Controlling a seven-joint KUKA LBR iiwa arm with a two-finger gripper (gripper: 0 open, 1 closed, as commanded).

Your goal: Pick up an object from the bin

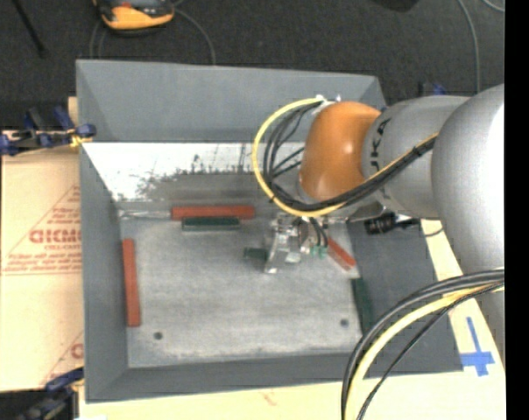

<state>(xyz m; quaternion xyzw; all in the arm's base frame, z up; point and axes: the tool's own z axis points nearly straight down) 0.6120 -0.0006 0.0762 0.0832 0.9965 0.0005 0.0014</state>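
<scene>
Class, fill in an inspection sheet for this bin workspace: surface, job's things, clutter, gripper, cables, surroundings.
Surface: grey bin floor; the back wall is scuffed.
Job's things: small green piece just left of the gripper; slanted red stick just right of it.
Clutter: left red bar along the left wall; back red bar with a back green bar right beside it; right green bar along the right wall.
Grippers: gripper low over the floor, right of middle, under the orange cover.
Cables: yellow and black cables loop round the wrist.
Surroundings: orange device on dark ground behind the bin.
</scene>
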